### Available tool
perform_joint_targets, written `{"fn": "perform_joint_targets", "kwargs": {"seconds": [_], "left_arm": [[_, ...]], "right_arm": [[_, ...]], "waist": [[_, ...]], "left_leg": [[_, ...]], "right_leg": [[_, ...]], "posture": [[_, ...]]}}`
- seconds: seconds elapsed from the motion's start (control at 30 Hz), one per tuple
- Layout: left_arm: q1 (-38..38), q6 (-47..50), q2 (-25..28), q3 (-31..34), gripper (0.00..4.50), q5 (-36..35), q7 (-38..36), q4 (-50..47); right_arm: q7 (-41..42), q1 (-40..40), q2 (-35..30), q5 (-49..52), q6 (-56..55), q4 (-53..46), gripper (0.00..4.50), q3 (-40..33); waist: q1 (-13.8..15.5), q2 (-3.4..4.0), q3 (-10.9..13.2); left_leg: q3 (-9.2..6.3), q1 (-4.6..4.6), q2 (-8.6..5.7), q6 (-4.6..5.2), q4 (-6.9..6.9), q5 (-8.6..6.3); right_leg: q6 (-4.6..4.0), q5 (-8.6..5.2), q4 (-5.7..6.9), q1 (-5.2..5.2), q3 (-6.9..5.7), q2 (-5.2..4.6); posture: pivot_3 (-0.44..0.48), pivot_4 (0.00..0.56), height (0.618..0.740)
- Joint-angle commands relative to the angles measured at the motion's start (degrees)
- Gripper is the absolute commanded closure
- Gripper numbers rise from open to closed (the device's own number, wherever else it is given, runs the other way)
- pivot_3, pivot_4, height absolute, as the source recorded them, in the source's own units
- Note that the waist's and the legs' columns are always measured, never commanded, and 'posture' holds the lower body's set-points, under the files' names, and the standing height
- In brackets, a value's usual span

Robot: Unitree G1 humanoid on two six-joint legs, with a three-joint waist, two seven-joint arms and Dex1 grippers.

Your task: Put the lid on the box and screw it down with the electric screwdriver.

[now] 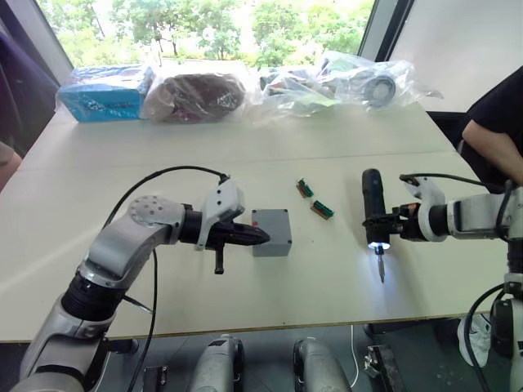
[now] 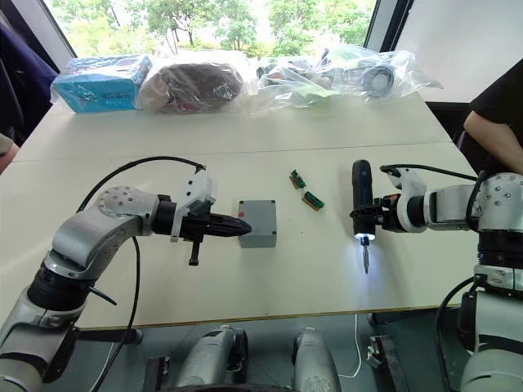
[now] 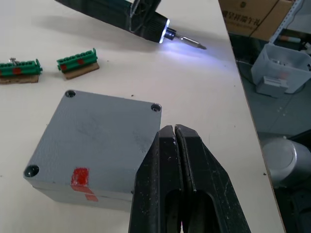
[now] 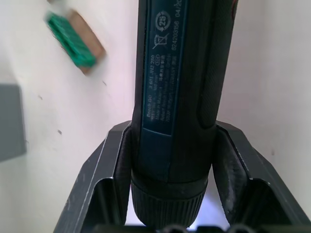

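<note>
- We see our left gripper, fingers pressed together, at the lidded small square grey plastic box
- Our right gripper clamps the black pen-shaped electric screwdriver, tip light on

Matt grey plastic lid, faintly scuffed. Matt black plastic electric screwdriver with shiny metal bit. Smooth, pale matt counter. Crinkled, glossy clear plastic bags.

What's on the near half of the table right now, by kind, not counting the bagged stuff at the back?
Grey box with lid on: 1
Electric screwdriver, lit, in the right pincer: 1
Green circuit pieces: 2
Total: 4
</note>
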Motion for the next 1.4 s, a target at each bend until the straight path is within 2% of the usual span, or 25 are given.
{"fn": "perform_joint_targets", "kwargs": {"seconds": [0.03, 0.17, 0.23, 0.27, 0.37, 0.43, 0.6, 0.73, 0.8, 0.9, 1.0, 1.07, 1.2, 1.33, 1.4], "left_arm": [[0.22, -0.4, 0.93, 0.64, 4.5, -0.75, 0.23, -2.24], [-0.48, -0.56, 1.13, 0.48, 4.5, -0.62, 0.15, -0.93], [-0.98, -1.13, 0.95, 0.23, 4.5, -0.3, -0.08, 0.33], [-1.18, -1.37, 0.84, 0.17, 4.5, -0.12, -0.11, 0.96], [-1.56, -2.03, 1.17, 0.49, 4.5, 0.25, -0.41, 2.73], [-1.83, -2.67, 2.03, 1.09, 4.5, 0.62, -0.85, 4.28], [-2.66, -1.98, 5.72, 6.02, 4.5, -0.29, -0.41, 7.96], [-1.66, -1.13, 7.89, 8.98, 4.5, -1.49, -0.7, 9.21], [-0.79, -2.42, 7.45, 8.15, 4.5, -0.23, 0.16, 9.66], [-0.2, -5.27, 5.25, 5.54, 4.5, 3.26, 3.02, 11.2], [0.05, -6.12, 2.49, 2.8, 4.5, 4.85, 4.24, 12.1], [0.21, -6.89, 1.21, 0.25, 4.5, 6.33, 4.29, 12.17], [0.06, -8.06, -0.54, -2.79, 4.5, 8.26, 3.95, 12.17], [-0.71, -9.03, -2.07, -4.12, 4.5, 9.52, 3.55, 13.08], [-2.68, -11.82, -4.06, -5.08, 4.5, 11.2, 3.82, 16.57]], "right_arm": [[-1.1, -1.04, -2.73, 4.99, 0.37, -0.13, 2.7, 1.11], [-2.87, 0.31, -2.79, 4.81, 0.37, -0.24, 2.7, 2.12], [-3.89, 0.47, -1.96, 4.16, 0.37, -0.22, 1.7, 1.86], [-4.45, 0.49, -1.59, 3.72, 0.37, -0.18, 1.63, 1.63], [-5.41, 0.29, -1.26, 3.36, 0.37, -0.48, 0.53, 0.92], [-5.44, -0.26, -1.4, 2.88, 0.37, -1.53, 0.08, 0.39], [-3.02, -5.82, -3.43, 1.28, 0.37, -10.09, 0.03, -2.39], [4.32, -8.44, -4.42, 1.54, -2.58, -22.33, 0.03, -3.83], [10.19, -5.9, -3.9, 1.85, -6.18, -30.94, 0.03, -2.88], [17.81, 0.99, -2.51, -4.34, -16.62, -43.77, 0.03, 2.24], [27.02, 9.73, -4.12, -18.38, -31.5, -53.67, 0.03, 14.41], [29.29, 14.66, -2.59, -25.42, -37.97, -54.52, 0.03, 20.56], [31.02, 18.53, 1.08, -33.92, -44.81, -52.39, 0.03, 26.15], [32.37, 19.39, 4.54, -37.09, -46.14, -51.21, 0.03, 27.31], [33.27, 20.04, 6.66, -35.09, -44.03, -52.72, 0.03, 27.01]], "waist": [[0.05, -0.01, 0.0], [0.26, -0.02, 0.0], [0.39, -0.03, 0.0], [0.43, -0.04, -0.01], [0.48, -0.18, -0.06], [0.52, -0.2, -0.07], [0.34, -0.1, 0.01], [0.09, -0.06, 0.03], [0.1, -0.08, 0.02], [0.46, -0.16, 0.0], [0.62, -0.2, 0.03], [0.53, -0.24, 0.02], [0.42, -0.28, 0.04], [0.44, -0.28, 0.04], [0.55, -0.28, 0.04]], "left_leg": [[0.0, 0.0, 0.0, 0.0, 0.01, 0.0], [-0.01, 0.0, 0.0, 0.0, 0.02, 0.0], [-0.01, 0.0, 0.0, 0.0, 0.05, 0.0], [-0.01, 0.0, 0.0, 0.0, 0.06, 0.0], [-0.04, 0.01, 0.01, 0.0, 0.13, 0.0], [-0.05, 0.02, 0.01, 0.0, 0.18, 0.0], [-0.01, -0.02, 0.02, 0.0, 0.18, 0.0], [-0.02, -0.03, 0.06, 0.0, 0.06, 0.0], [-0.06, -0.03, 0.13, 0.0, 0.05, 0.0], [-0.11, 0.0, 0.15, 0.01, 0.05, -0.01], [-0.1, -0.04, 0.07, 0.01, 0.11, -0.01], [-0.06, -0.06, 0.03, 0.01, 0.19, -0.01], [0.02, -0.04, 0.0, 0.01, 0.24, 0.0], [0.0, 0.02, 0.02, -0.01, 0.24, 0.01], [-0.03, 0.02, 0.03, -0.01, 0.23, 0.01]], "right_leg": [[0.0, 0.0, 0.0, 0.0, 0.0, 0.0], [0.0, 0.0, 0.0, 0.01, 0.0, 0.01], [0.0, 0.0, 0.0, 0.02, 0.0, 0.01], [0.0, 0.0, 0.0, 0.03, 0.0, 0.01], [0.0, 0.0, 0.0, 0.1, 0.0, 0.05], [0.0, 0.0, -0.02, 0.16, 0.0, 0.05], [0.02, 0.01, -0.01, 0.04, 0.06, 0.04], [0.08, 0.04, 0.06, -0.08, 0.04, 0.11], [0.09, 0.03, 0.04, -0.07, 0.02, 0.21], [0.1, 0.03, 0.04, 0.0, -0.01, 0.22], [0.15, 0.05, -0.01, 0.03, 0.01, 0.17], [0.14, 0.05, -0.02, 0.05, 0.05, 0.08], [0.14, 0.05, -0.01, 0.05, 0.12, 0.04], [0.14, 0.05, 0.04, 0.06, 0.09, 0.13], [0.15, 0.06, 0.09, 0.05, 0.08, 0.13]], "posture": [[0.0, 0.15, 0.74], [0.0, 0.15, 0.74], [0.0, 0.15, 0.74], [0.0, 0.15, 0.74], [0.0, 0.15, 0.74], [0.0, 0.15, 0.74], [0.0, 0.15, 0.74], [0.0, 0.15, 0.74], [0.0, 0.15, 0.74], [0.0, 0.15, 0.74], [0.0, 0.15, 0.74], [0.0, 0.15, 0.74], [0.0, 0.15, 0.74], [0.0, 0.15, 0.74], [0.0, 0.15, 0.74]]}}
